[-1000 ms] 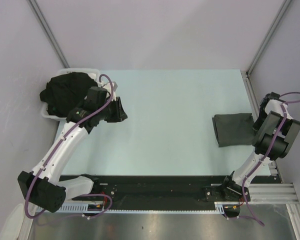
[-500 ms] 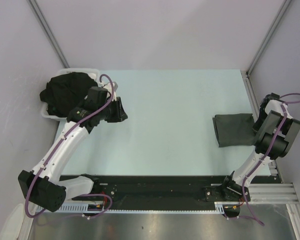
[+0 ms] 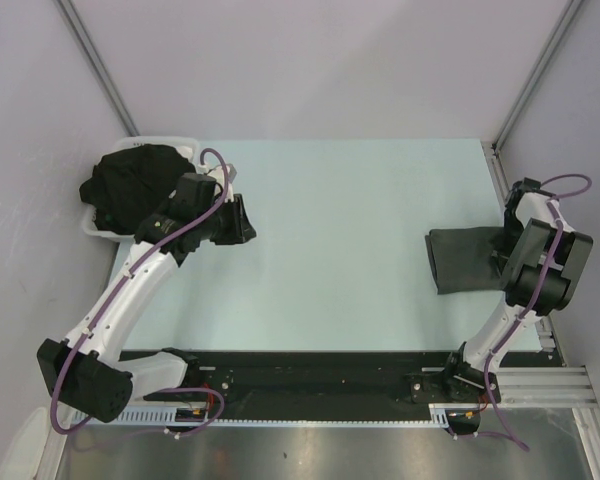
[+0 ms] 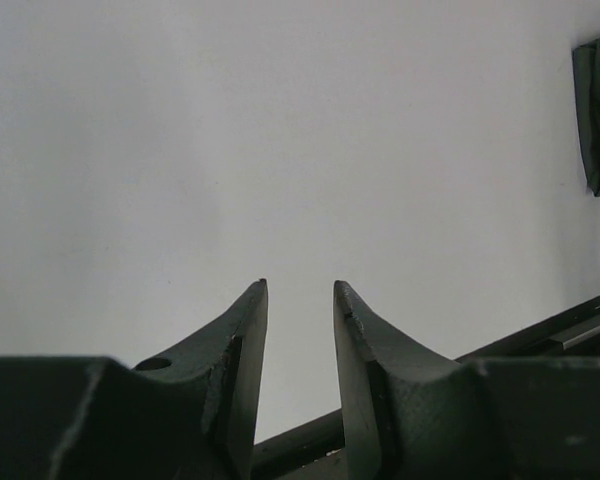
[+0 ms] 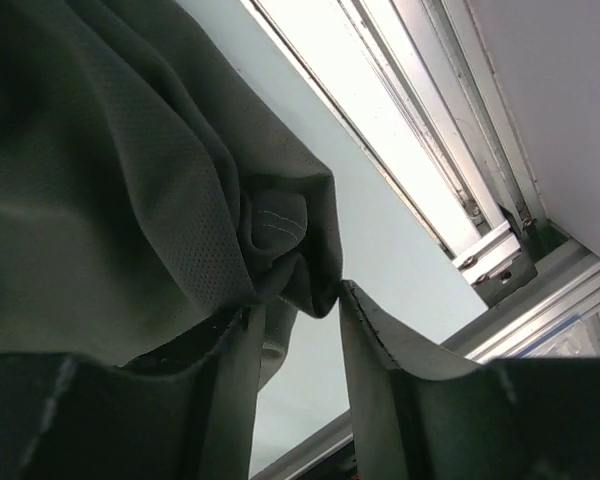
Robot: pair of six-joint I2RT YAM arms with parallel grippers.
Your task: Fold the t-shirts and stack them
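Charcoal t-shirt (image 3: 463, 260) lies folded flat near the right edge of the table (image 3: 340, 240), while the black t-shirts (image 3: 130, 185) sit heaped in the white tray (image 3: 170, 140) at the far left corner. The right gripper (image 5: 295, 305) is at the folded shirt's right edge, its fingers slightly apart with a bunched hem between the tips; whether they actually pinch it cannot be told. The left gripper (image 4: 300, 290) hangs over bare table beside the tray, fingers narrowly parted and holding nothing.
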